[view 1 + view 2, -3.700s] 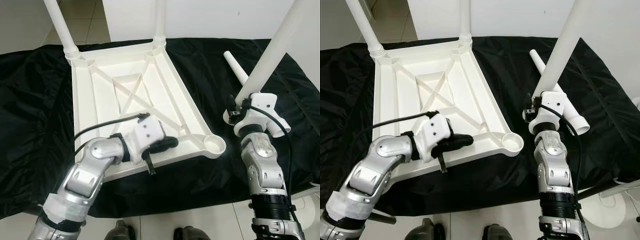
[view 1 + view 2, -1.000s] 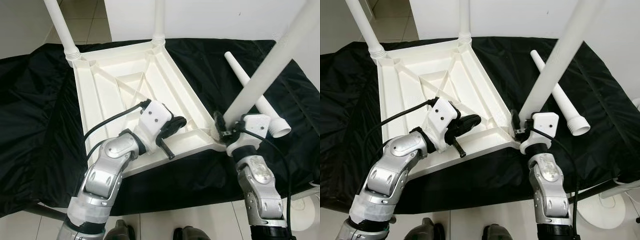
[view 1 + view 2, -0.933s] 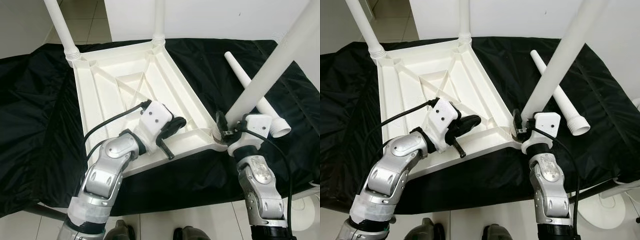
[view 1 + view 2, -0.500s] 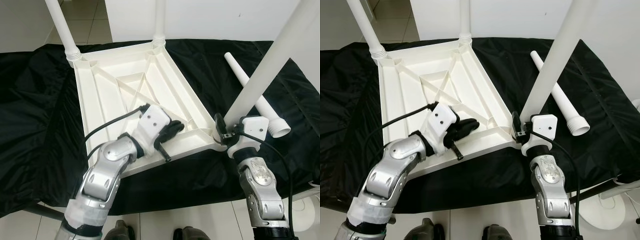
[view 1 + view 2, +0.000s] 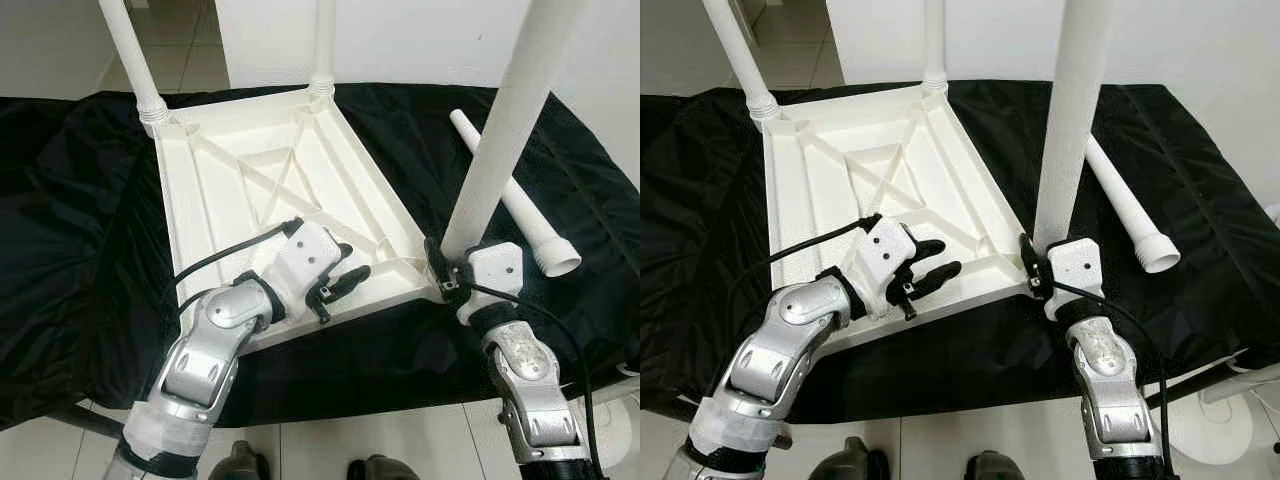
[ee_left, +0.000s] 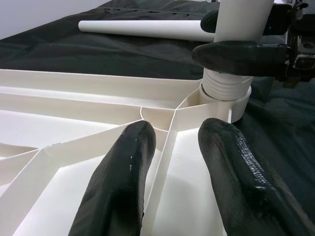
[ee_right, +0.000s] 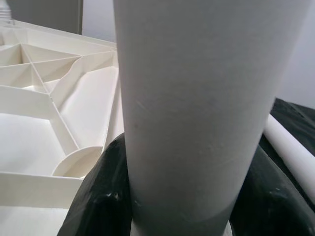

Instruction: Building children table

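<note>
The white table top [image 5: 230, 190] lies upside down on a black cloth. Two white legs [image 5: 130, 60] [image 5: 322, 45] stand in its far corners. My right gripper [image 5: 440, 275] is shut on a third leg [image 5: 500, 130], which stands upright in the near right corner socket [image 6: 226, 93]; its black fingers [image 7: 103, 196] wrap the leg [image 7: 197, 108] just above the socket. My left gripper [image 5: 335, 290] is open at the near edge of the top, its fingers [image 6: 123, 182] on either side of a rib and pointing at that corner. A fourth leg [image 5: 510, 195] lies loose on the cloth to the right.
The black cloth [image 5: 80, 230] covers the whole work surface, and its front edge is just below the table top. Tiled floor [image 5: 300, 450] shows below it. A white wall [image 5: 400, 40] stands behind.
The leg in my right gripper has swung from leaning right to standing upright in the corner socket. My left gripper has turned its fingers toward that corner.
</note>
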Tool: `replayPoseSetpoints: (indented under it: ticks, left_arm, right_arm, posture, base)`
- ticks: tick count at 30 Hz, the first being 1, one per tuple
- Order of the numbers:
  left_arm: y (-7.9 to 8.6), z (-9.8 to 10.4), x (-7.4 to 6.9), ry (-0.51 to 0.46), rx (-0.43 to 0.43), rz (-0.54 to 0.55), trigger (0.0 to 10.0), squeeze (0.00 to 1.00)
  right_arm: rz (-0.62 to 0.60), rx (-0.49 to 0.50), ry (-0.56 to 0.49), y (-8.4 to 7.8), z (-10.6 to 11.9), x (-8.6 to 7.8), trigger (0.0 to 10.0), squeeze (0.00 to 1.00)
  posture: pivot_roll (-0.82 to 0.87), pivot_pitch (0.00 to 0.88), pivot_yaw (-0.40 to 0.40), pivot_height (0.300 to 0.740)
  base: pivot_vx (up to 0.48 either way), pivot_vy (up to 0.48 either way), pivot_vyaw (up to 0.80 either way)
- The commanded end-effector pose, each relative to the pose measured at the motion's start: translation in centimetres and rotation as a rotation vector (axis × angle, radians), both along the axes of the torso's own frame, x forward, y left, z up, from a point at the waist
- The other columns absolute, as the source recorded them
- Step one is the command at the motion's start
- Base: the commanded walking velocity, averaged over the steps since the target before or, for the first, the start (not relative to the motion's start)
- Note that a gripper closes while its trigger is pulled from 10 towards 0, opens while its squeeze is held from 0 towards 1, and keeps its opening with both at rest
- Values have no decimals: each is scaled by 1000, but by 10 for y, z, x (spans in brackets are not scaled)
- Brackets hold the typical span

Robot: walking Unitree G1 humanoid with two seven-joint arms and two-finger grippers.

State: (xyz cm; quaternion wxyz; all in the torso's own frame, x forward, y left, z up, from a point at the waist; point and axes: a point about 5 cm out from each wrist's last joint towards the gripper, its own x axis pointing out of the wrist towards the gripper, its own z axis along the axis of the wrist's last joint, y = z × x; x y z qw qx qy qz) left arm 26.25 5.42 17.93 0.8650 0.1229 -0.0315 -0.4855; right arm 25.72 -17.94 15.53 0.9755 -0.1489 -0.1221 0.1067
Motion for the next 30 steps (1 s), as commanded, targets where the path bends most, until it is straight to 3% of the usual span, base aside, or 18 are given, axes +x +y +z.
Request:
replayPoseSetpoints:
  ticks: [1, 6, 17, 26, 30]
  left_arm:
    - [-1, 1, 1, -18, 6, 42, 10000, 0]
    - [-1, 2, 1, -23, 8, 45, 10000, 0]
    - [-2, 9, 4, -57, 13, 46, 10000, 0]
    - [0, 11, 6, -69, 17, 58, 10000, 0]
    - [1, 12, 6, -77, 16, 67, 10000, 0]
  right_arm:
    - [15, -14, 80, 1, -19, -3, 10000, 0]
    - [15, 9, 102, -3, -25, -2, 10000, 0]
    - [1, 173, 174, -12, -40, 15, 10000, 0]
    - [47, 178, 197, -9, -41, 19, 10000, 0]
    - [58, 279, 259, -8, -47, 19, 10000, 0]
  posture:
    - [-97, 54, 18, 740]
    - [-95, 58, 21, 740]
    - [-89, 70, 31, 740]
    - [-85, 74, 29, 740]
    - [-83, 70, 24, 740]
  base:
    - [0, 0, 0]
    - [0, 0, 0]
    - [0, 0, 0]
    - [0, 0, 0]
    - [0, 0, 0]
